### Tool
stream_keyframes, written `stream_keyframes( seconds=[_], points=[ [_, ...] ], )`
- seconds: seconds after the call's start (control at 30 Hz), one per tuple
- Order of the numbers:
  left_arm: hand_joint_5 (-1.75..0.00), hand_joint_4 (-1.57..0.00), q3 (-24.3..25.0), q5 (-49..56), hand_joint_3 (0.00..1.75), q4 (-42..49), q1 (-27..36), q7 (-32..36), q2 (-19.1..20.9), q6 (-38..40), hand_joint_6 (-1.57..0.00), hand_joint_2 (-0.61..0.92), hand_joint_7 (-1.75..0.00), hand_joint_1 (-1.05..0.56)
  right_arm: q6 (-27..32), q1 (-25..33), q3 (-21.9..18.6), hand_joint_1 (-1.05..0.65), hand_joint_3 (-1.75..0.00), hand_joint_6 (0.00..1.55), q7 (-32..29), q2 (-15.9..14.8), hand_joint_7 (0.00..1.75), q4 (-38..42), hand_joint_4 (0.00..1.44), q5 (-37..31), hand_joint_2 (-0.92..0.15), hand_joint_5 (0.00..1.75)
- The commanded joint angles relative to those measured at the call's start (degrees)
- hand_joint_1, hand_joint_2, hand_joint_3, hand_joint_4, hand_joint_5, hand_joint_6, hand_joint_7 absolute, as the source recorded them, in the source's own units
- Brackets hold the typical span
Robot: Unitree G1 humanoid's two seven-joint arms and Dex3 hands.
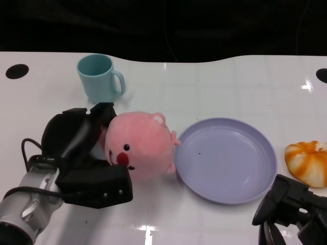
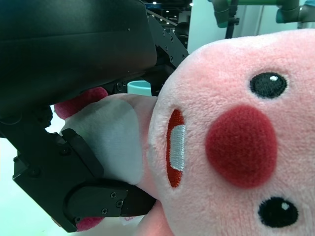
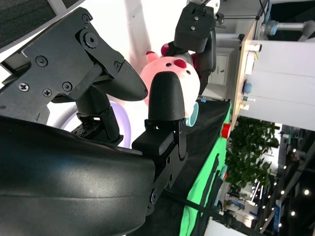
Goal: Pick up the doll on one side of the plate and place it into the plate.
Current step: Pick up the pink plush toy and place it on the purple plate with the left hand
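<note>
A round pink plush doll (image 1: pixel 140 144) with a red nose is held above the white table just left of the lavender plate (image 1: pixel 227 159), touching its rim. My left hand (image 1: pixel 87 153) wraps around the doll from the left, black fingers behind and in front of it. Up close in the left wrist view, the doll's face (image 2: pixel 236 142) fills the picture and my fingers (image 2: pixel 93 201) press on its body. My right hand (image 1: pixel 291 209) hovers at the lower right near the plate, holding nothing, fingers apart. In the right wrist view the doll (image 3: pixel 172 73) shows beyond my fingers (image 3: pixel 167 98).
A teal mug (image 1: pixel 99 77) stands behind the doll at the back left. An orange-and-white striped soft thing (image 1: pixel 309 162) lies right of the plate. Black holes (image 1: pixel 17 71) mark the table's far corners. The table's dark back edge runs along the top.
</note>
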Motion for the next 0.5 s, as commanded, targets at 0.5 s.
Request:
stream_keyframes(
  seconds=[0.5],
  points=[
    [-1.75,-0.95,0.6,-1.0,1.26,-15.3,-2.3,-15.7,-8.8,10.9,-0.73,0.39,-1.75,-0.19,-0.4,0.2,-0.7,-0.16,-1.43,0.61,0.4,-0.8,1.55,-0.3,0.71,0.8,-0.42,1.75]
  ],
)
